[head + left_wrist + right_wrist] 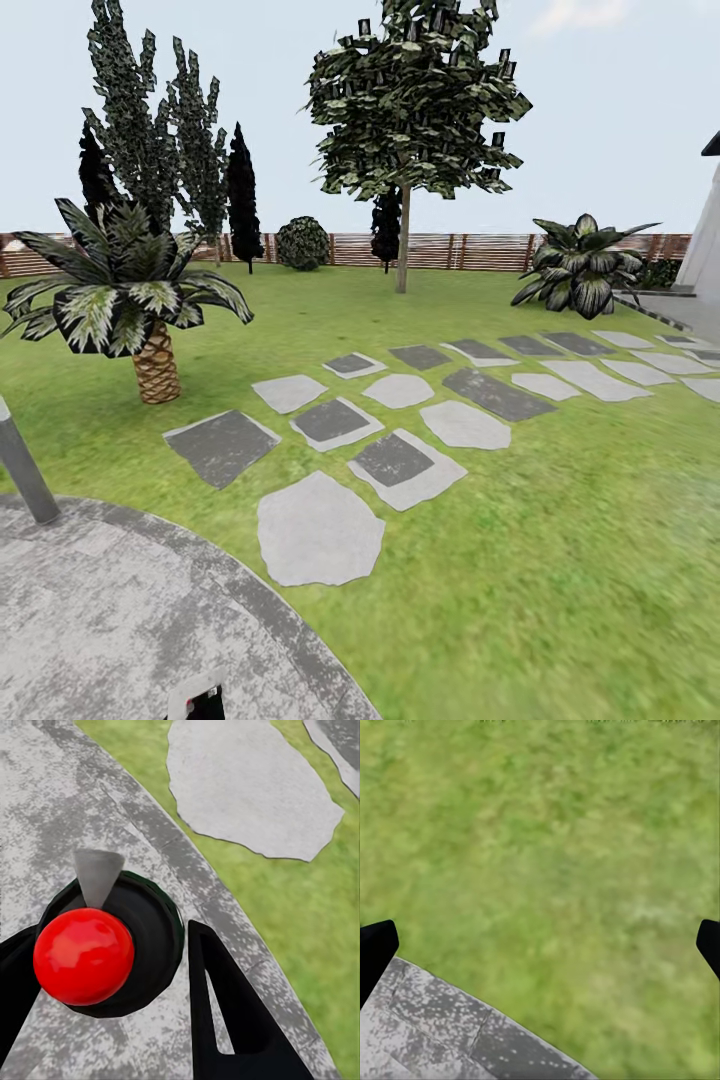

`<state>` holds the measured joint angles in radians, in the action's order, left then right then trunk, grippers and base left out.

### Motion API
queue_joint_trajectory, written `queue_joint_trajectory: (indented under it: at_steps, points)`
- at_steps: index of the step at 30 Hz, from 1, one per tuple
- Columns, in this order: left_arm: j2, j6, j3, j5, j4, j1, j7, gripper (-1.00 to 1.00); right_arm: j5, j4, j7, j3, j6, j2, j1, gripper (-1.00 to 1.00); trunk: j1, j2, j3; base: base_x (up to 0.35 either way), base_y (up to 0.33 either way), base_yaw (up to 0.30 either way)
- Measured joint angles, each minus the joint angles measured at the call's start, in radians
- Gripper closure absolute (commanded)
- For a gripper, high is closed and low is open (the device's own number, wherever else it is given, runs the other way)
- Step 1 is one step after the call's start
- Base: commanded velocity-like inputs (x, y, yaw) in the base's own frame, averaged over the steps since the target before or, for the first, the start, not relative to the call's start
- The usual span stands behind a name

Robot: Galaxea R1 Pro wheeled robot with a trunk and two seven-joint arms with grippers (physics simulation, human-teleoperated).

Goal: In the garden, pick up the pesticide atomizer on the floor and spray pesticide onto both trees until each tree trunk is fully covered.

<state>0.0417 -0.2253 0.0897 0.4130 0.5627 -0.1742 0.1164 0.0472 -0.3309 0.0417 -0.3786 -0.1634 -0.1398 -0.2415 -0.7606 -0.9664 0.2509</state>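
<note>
In the left wrist view the pesticide atomizer (146, 937) is a round black body with a grey cone nozzle (97, 874) and a red ball (82, 956) on top. It sits over grey paving, and my left gripper (112, 937) is shut on it, with a black finger (225, 1005) against each side. My right gripper (540, 937) hangs open over grass with nothing between its fingers. One tree (415, 90) with a straight bare trunk (402, 240) stands far across the lawn, in front of the fence. No pesticide specks are visible.
A round grey paved patch (110, 620) lies under me, with a slanted grey pole (22, 468) at its left. Stepping stones (320, 530) run to the right across the lawn. A short palm (150, 300) stands at the left and a leafy plant (580, 265) at the right. Dark thin trees (240, 190) line the fence (470, 250).
</note>
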Motion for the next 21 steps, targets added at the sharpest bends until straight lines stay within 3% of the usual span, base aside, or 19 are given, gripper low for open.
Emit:
queue_joint_trajectory:
  at_steps: [21]
  points:
    - [0.0,0.0,0.0,-0.001,0.0,0.0,-0.001,1.0,0.0,0.001,0.0,0.0,0.0,0.0,0.0,-1.0,0.081,0.147,-0.066,0.0,0.0,0.0]
